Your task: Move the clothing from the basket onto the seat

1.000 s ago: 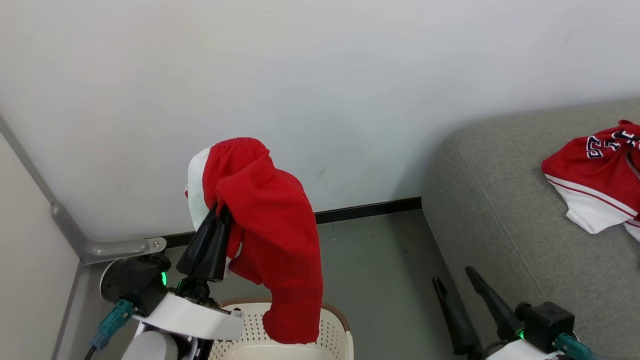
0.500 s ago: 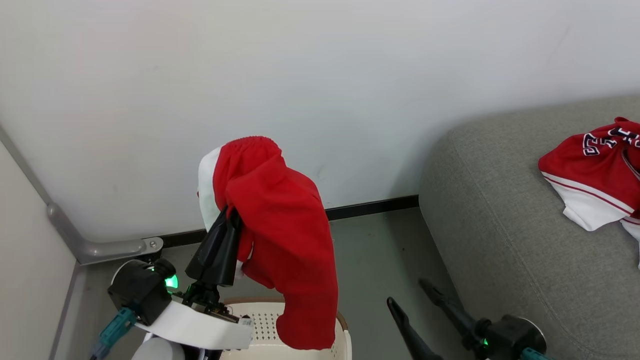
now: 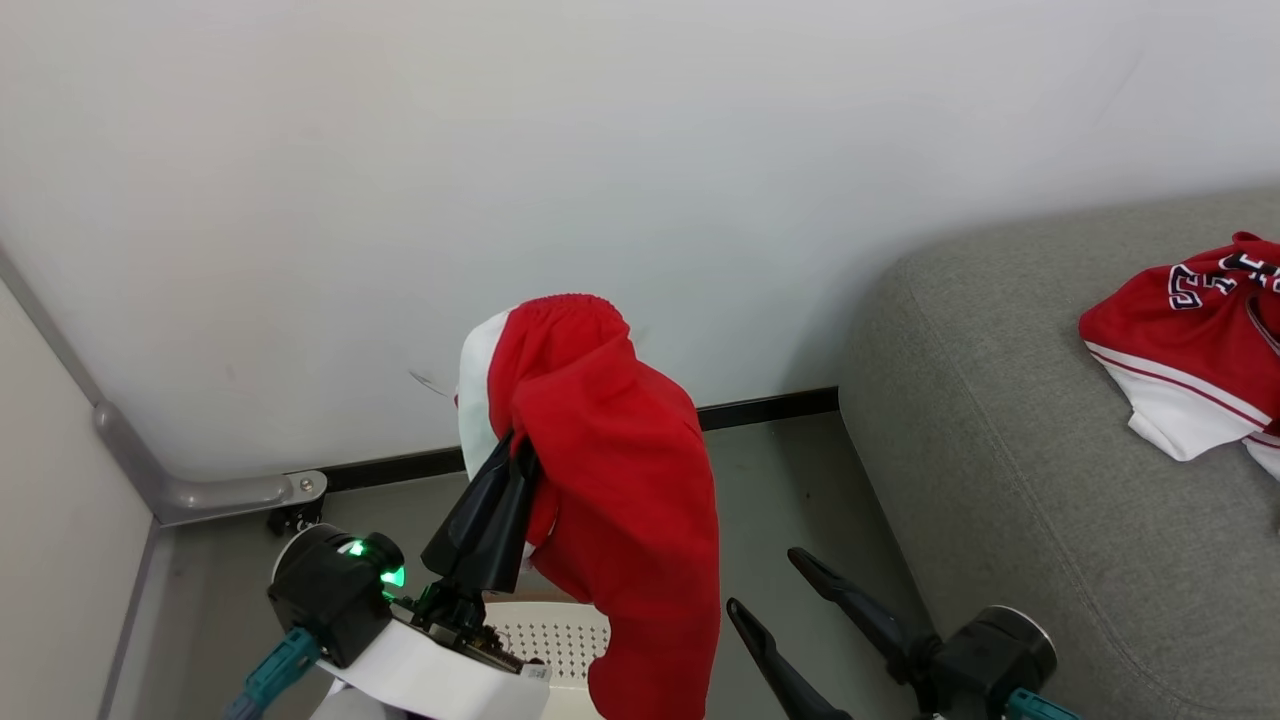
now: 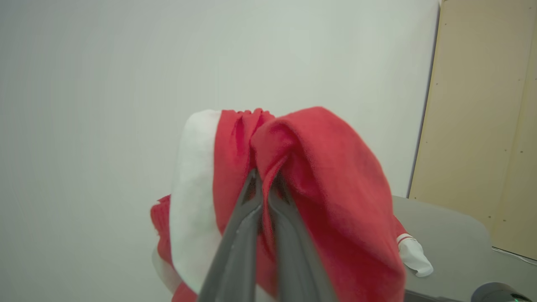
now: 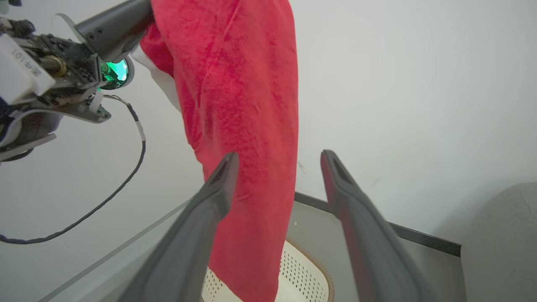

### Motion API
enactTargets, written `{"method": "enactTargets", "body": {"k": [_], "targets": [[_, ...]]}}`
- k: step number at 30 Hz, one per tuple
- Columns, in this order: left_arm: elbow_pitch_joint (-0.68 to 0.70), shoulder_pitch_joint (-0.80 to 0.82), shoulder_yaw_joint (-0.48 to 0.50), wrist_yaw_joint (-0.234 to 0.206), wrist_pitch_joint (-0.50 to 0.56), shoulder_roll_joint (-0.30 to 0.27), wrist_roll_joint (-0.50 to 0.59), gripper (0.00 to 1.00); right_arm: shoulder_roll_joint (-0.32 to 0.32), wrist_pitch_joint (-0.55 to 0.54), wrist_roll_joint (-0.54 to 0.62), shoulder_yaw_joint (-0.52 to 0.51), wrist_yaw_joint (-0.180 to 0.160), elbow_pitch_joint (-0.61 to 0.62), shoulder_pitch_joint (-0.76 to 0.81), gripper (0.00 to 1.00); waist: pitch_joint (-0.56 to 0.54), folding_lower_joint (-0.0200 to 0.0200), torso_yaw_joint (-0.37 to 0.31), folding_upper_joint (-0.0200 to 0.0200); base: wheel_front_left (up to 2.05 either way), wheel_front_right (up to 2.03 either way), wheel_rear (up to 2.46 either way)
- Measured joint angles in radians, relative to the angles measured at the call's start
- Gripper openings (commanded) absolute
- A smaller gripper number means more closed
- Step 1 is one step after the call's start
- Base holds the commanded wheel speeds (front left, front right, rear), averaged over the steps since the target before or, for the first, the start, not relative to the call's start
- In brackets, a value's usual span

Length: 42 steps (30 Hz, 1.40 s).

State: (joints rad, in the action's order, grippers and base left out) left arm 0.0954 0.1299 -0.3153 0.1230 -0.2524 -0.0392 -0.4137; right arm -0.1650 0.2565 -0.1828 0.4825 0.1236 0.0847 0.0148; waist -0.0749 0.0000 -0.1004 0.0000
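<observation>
Left gripper point(image 3: 515, 443) is clenched on the red shorts point(image 3: 620, 480), hung above the basket point(image 3: 560, 640); right gripper point(image 3: 766, 581) is spread wide, empty.

1. You had the red shorts point(image 3: 620, 480), white panel showing, pinched and draped over the left fingers point(image 3: 485, 525).
2. Your cream basket point(image 3: 560, 638) sat below those fingers.
3. The lettered jersey point(image 3: 1180, 340) lay crumpled on the grey seat point(image 3: 1000, 450), beyond the right fingers point(image 3: 850, 603).

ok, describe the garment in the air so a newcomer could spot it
Start at the pale wall, left of the grey sofa cushion. In front of it, above the white basket, red shorts hang from the shut left claw. Unlike the lettered red jersey lying on the cushion, they are plain red with a white side panel.
</observation>
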Motion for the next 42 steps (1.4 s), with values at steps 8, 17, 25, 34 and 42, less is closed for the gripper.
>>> {"method": "enactTargets", "body": {"k": [8, 17, 25, 34, 42], "targets": [[0.012, 0.0, -0.049, 0.0, 0.0, -0.002, -0.009, 0.0, -0.004, 0.0, 0.0, 0.048, 0.0, 0.003, -0.043, 1.0, 0.0, 0.0, 0.008, 0.0, 0.0, 0.0, 0.0], [0.021, 0.0, -0.12, 0.004, 0.0, -0.002, -0.018, 0.0, -0.016, 0.0, 0.0, 0.074, 0.0, -0.005, -0.086, 1.0, -0.004, 0.0, 0.016, 0.0, 0.0, 0.0, 0.0], [0.026, 0.0, -0.169, 0.004, 0.0, -0.011, -0.026, 0.0, -0.015, 0.0, 0.011, 0.07, 0.0, -0.03, -0.11, 1.0, -0.009, 0.0, 0.021, 0.0, 0.0, 0.0, 0.0], [0.028, 0.0, -0.218, 0.004, 0.0, -0.029, -0.035, 0.0, 0.002, 0.0, 0.022, 0.053, 0.0, -0.053, -0.128, 1.0, -0.009, -0.0001, 0.025, 0.0, 0.0, 0.0, 0.0], [0.031, 0.0, -0.249, 0.004, 0.0, -0.047, -0.04, 0.0, 0.023, 0.0, 0.028, 0.043, 0.0, -0.068, -0.149, 0.79, -0.006, 0.0, 0.032, 0.0, 0.0, 0.0, 0.0]]}}
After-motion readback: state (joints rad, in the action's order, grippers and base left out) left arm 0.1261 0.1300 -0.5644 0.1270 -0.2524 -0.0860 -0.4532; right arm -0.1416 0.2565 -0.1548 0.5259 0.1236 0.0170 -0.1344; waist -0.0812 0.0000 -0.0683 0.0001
